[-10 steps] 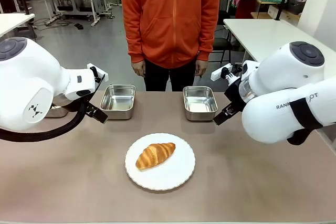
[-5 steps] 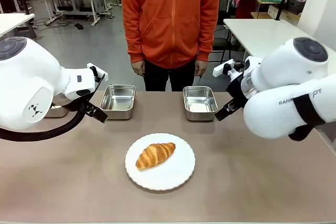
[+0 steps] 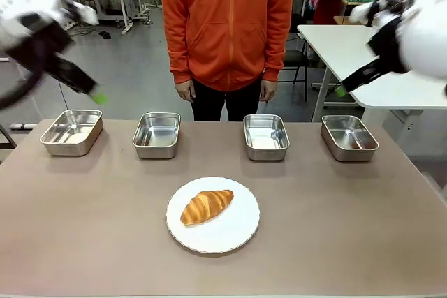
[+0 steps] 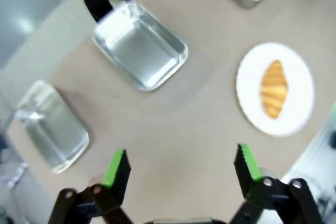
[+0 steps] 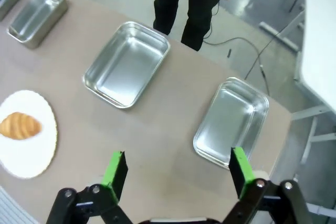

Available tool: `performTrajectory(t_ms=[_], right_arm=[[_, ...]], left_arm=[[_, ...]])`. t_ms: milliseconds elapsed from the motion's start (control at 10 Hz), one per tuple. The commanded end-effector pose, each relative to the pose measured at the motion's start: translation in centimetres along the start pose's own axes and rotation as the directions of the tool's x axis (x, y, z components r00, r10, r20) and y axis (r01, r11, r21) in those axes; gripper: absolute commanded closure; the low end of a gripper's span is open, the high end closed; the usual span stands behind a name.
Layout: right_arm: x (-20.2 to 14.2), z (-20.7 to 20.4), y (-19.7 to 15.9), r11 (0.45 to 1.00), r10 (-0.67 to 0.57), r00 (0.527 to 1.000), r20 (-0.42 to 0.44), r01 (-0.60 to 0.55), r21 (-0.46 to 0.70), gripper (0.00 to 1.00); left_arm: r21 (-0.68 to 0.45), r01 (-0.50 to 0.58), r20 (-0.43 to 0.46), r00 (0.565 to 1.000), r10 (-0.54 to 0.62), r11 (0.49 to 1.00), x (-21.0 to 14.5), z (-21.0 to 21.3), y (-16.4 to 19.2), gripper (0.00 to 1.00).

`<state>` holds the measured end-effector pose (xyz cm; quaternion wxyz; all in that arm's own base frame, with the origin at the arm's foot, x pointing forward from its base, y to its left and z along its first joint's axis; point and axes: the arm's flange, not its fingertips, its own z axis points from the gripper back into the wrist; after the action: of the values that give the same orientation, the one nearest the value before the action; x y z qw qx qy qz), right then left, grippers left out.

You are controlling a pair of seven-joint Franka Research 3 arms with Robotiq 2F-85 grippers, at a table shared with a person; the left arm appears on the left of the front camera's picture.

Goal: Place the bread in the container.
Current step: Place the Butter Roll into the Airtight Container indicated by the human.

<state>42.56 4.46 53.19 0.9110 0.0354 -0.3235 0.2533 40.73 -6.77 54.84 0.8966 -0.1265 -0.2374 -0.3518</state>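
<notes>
The bread, a golden-brown croissant (image 3: 206, 206), lies on a round white plate (image 3: 237, 239) at the table's front middle. Behind it several identical shiny steel pans stand in a row, and any of them could be the container (image 3: 266, 136); all look empty. My left gripper (image 3: 96, 95) hangs blurred, high above the far left pan. My right gripper (image 3: 342, 91) is raised above the far right pan. In the left wrist view the gripper (image 4: 181, 166) is open, high over the croissant (image 4: 274, 88) and pans. The right wrist view shows its gripper (image 5: 176, 169) open above bare table, croissant (image 5: 20, 126) at left.
A person in an orange hoodie (image 3: 227, 26) stands at the table's far side, hands hanging down. A white table (image 3: 349, 47) stands off to the back right. The outer pans (image 3: 72, 130) (image 3: 349, 137) sit near the far corners.
Both arms have swung up and outward from low over the table, uncovering the two outer pans. Croissant, plate and person have not moved.
</notes>
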Motion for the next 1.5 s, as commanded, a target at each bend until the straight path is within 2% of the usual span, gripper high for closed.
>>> performTrajectory(t_ms=[0, 100, 300, 400, 500, 900, 1100, 1200, 1300, 1400], right_arm=[[-1.2, 1.5, -6.0, 0.992, 0.004, 1.000, 0.005, -0.005, 0.126, 0.00], [-2.1, 1.8, -8.0, 0.987, 0.031, 0.999, 0.026, -0.035, 0.158, 0.00], [-3.7, 1.8, -9.8, 0.968, 0.104, 0.992, 0.067, -0.117, 0.223, 0.00], [-4.0, 1.4, -9.7, 0.956, 0.091, 0.992, 0.088, -0.112, 0.272, 0.00], [-4.2, 2.6, -9.4, 0.985, 0.054, 0.998, 0.033, -0.059, 0.163, 0.00], [-4.5, 2.5, -9.5, 0.980, 0.081, 0.996, 0.031, -0.085, 0.178, 0.00], [-4.7, 3.3, -14.5, 0.967, 0.047, 0.990, 0.132, -0.079, 0.243, 0.00], [-5.1, 3.3, -16.2, 0.953, 0.051, 0.984, 0.171, -0.100, 0.285, 0.00], [-5.6, 3.5, -17.4, 0.930, 0.041, 0.982, 0.183, -0.105, 0.353, 0.00], [-5.9, 3.7, -18.5, 0.925, 0.012, 0.980, 0.199, -0.086, 0.370, 0.00]], left_arm=[[-0.137, 0.156, -0.092, 0.981, -0.169, 0.978, -2.6, 3.0, 6.3, 0.00], [-0.198, 0.209, -0.093, 0.969, -0.230, 0.958, -4.6, 4.5, 8.4, 0.00], [-0.195, 0.263, -0.031, 0.961, -0.274, 0.945, -8.5, 6.5, 10.4, 0.00], [-0.172, 0.276, 0.014, 0.961, -0.278, 0.946, -9.1, 6.7, 10.4, 0.00], [-0.191, 0.223, -0.068, 0.969, -0.239, 0.956, -8.8, 6.6, 10.0, 0.00], [-0.180, 0.242, -0.071, 0.964, -0.258, 0.954, -9.3, 6.7, 10.4, 0.00], [-0.260, 0.219, 0.099, 0.975, -0.199, 0.940, -11.0, 10.1, 14.8, 0.00], [-0.195, 0.207, 0.171, 0.970, -0.174, 0.959, -12.0, 11.1, 16.1, 0.00], [-0.205, 0.220, 0.245, 0.955, -0.168, 0.954, -12.9, 11.8, 16.8, 0.00], [-0.199, 0.234, 0.300, 0.939, -0.168, 0.952, -13.7, 12.5, 17.2, 0.00]])
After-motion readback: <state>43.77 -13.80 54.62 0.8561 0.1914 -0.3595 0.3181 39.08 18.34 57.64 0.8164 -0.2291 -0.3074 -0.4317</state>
